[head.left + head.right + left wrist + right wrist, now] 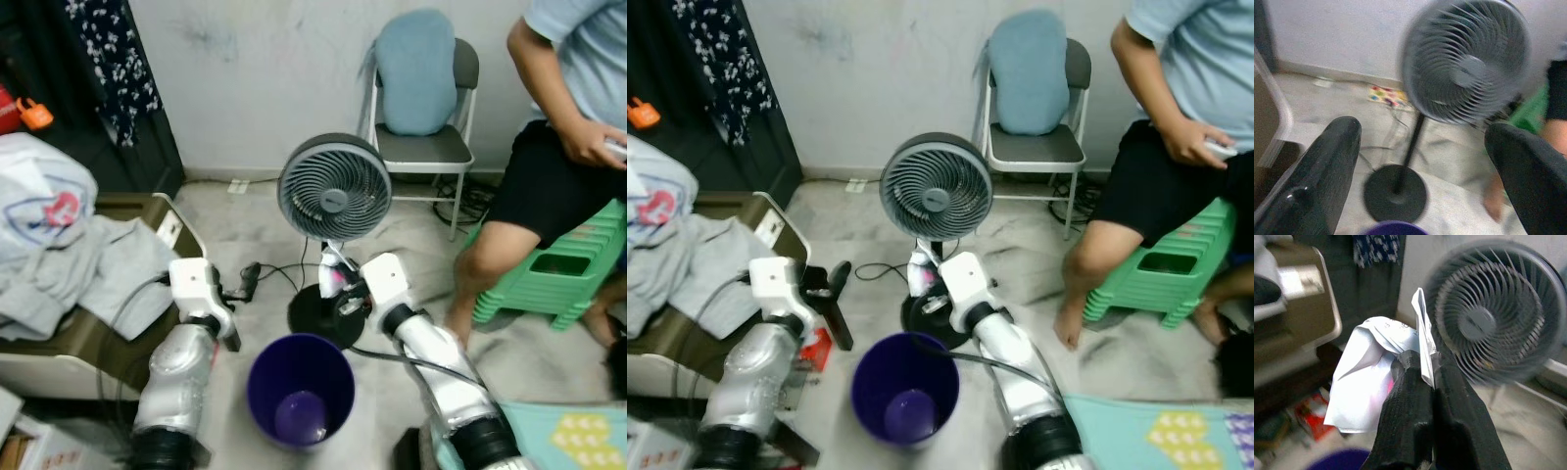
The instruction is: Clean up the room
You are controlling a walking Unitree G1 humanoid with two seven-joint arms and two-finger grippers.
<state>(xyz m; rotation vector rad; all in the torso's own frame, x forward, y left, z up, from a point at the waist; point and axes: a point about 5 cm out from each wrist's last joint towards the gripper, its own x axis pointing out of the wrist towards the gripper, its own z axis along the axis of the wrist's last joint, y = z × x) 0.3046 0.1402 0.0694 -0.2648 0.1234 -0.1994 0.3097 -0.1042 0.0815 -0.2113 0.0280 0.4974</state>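
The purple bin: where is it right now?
The purple bin stands on the floor between the two arms, just in front of the fan's round base.

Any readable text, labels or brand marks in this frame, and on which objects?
None can be read.
Fan: hub badge too small.
White wrapper held in the right gripper: faint print, blurred.
White bag: red and blue graphic, no legible letters.
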